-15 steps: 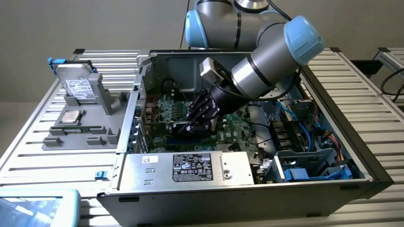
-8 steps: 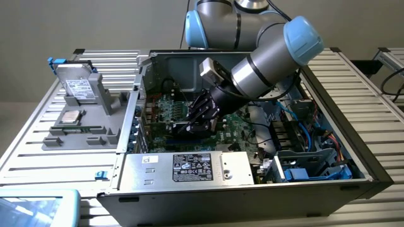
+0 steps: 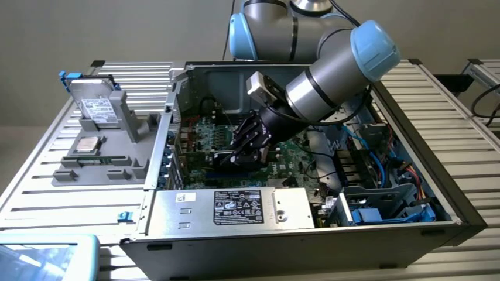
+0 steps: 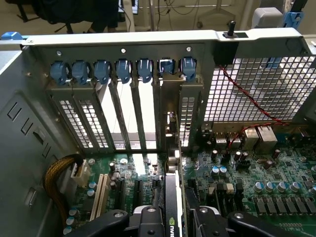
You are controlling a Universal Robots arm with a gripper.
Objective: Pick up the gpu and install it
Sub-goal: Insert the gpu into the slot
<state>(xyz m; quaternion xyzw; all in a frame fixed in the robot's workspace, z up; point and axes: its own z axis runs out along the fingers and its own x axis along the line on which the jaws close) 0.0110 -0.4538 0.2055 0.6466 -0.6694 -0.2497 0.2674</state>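
An open PC case (image 3: 273,252) lies on a slatted table (image 3: 78,199). Inside sit a motherboard (image 3: 301,161), a labelled power supply (image 3: 234,208) and a braided cable (image 4: 49,182). On the exterior view's left, a grey fixture (image 3: 102,167) holds a hard drive (image 3: 98,108). Blue clips (image 4: 123,69) top the slot covers (image 4: 79,118).

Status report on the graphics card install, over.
Jaws shut on the gpu. Card upright on edge over the motherboard, bracket end toward the rear slot covers. Nothing visible blocking it.
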